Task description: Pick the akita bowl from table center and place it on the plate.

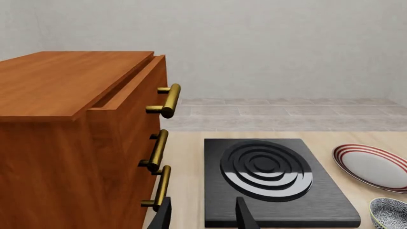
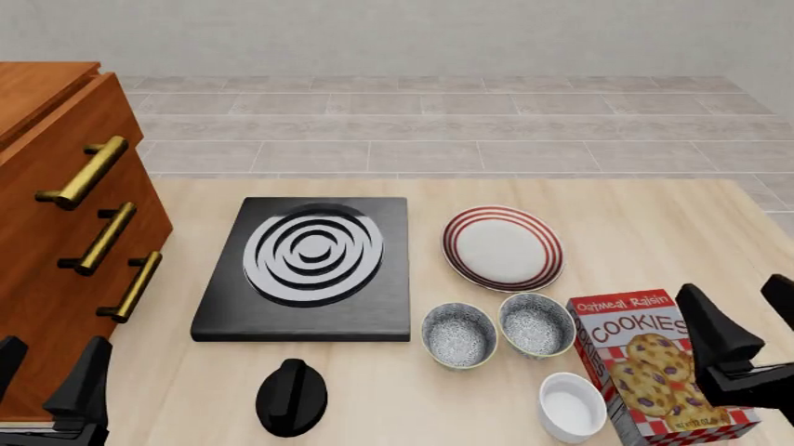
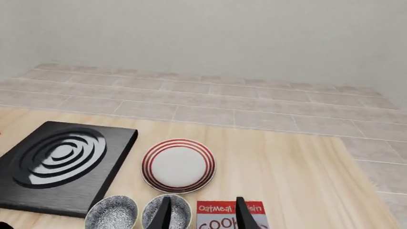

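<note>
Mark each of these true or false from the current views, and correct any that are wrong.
1. The plate has nothing on it. True.
2. Two speckled bowls, the left one and the right one, sit side by side between the plate and the camera. True.
3. The right end effector is shut on a bowl. False: its fingers are apart and hold nothing.
4. The cookie box stands to the left of the stove. False: it is at the table's right, beside the bowls.
5. The plain white bowl sits on the stove. False: it rests on the table, next to the cookie box.
6. The left end effector is open near the wooden cabinet. True.
</note>
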Available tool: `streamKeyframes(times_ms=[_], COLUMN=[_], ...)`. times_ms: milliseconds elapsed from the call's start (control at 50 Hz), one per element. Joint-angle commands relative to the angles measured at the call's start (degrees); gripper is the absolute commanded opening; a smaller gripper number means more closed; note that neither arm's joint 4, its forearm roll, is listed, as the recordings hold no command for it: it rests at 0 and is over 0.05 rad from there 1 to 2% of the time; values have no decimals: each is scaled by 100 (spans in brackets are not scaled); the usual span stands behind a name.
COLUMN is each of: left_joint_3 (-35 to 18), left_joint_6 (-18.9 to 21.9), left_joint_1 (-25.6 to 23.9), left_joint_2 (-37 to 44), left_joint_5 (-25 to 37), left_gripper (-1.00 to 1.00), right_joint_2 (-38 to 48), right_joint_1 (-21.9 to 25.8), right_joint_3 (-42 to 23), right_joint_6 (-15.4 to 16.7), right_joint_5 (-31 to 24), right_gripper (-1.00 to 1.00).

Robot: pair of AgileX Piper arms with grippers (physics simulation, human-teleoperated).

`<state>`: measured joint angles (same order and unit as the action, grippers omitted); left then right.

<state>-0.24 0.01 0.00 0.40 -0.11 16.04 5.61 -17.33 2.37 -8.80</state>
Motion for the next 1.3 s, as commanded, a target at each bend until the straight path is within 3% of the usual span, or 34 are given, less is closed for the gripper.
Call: streamKeyframes(times_ms=[20, 60, 120, 220, 360, 540, 660, 780, 800, 820, 940, 1000, 1100, 1140, 1300], left_joint_3=[0, 0, 0, 0, 0, 0, 0, 0, 0, 0, 0, 0, 0, 0, 0], left_joint_6=[0, 1, 1, -1, 1, -1, 0, 1, 1, 0, 0, 0, 1, 1, 0], left_joint_1=[1, 0, 0, 0, 1, 1, 1, 0, 0, 1, 2, 1, 0, 0, -1], left_joint_2=[-1, -3, 2, 1, -1, 3, 0, -3, -3, 2, -2, 0, -3, -3, 1], left_joint_5=[0, -1, 0, 0, 0, 0, 0, -1, -1, 0, 0, 0, -1, -1, 0], left_gripper=[100, 100, 100, 100, 100, 100, 100, 100, 100, 100, 100, 100, 100, 100, 100], right_joint_2=[1319, 1687, 1983, 2471, 3238, 4122, 4606, 5222, 5223, 5391, 5662, 5745, 5967, 6029, 6237], right_joint_1=[862, 1216, 1396, 1619, 1925, 2371, 2794, 2754, 2754, 2645, 2891, 3109, 3261, 3092, 2966], right_joint_3=[-548, -534, -710, -748, -909, -1308, -1666, -1777, -1776, -1704, -1819, -1879, -1783, -1708, -1703], right_joint_6=[420, 778, 959, 978, 1282, 2341, 2727, 3510, 3510, 3904, 4259, 4231, 4591, 4849, 5399], right_joint_5=[-55, -55, -165, -60, -59, -380, -544, -421, -420, -278, -432, -559, -674, -618, -258], right_gripper=[100, 100, 100, 100, 100, 100, 100, 100, 100, 100, 100, 100, 100, 100, 100])
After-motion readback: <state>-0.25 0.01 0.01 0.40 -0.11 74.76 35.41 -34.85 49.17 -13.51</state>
